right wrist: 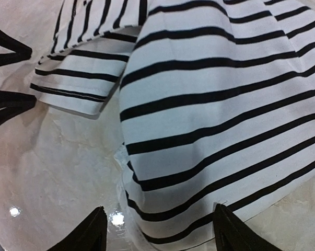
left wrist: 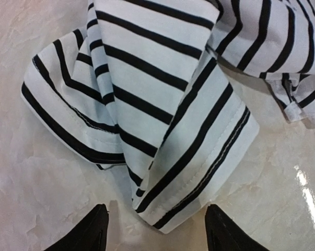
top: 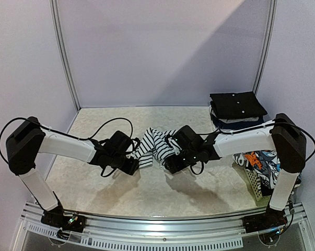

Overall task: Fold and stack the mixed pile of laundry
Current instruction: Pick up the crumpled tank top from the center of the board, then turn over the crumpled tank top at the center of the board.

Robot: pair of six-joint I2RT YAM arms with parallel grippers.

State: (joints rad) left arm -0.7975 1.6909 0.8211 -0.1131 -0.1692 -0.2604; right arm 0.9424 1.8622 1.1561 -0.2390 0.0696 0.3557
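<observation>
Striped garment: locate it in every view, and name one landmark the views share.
Top external: striped garment bunched at the centre of the table.
Left wrist: it fills the upper middle, a hem corner dipping toward the bottom edge.
Right wrist: it covers the top and right.
Shared landmark: the pale marbled table surface.
</observation>
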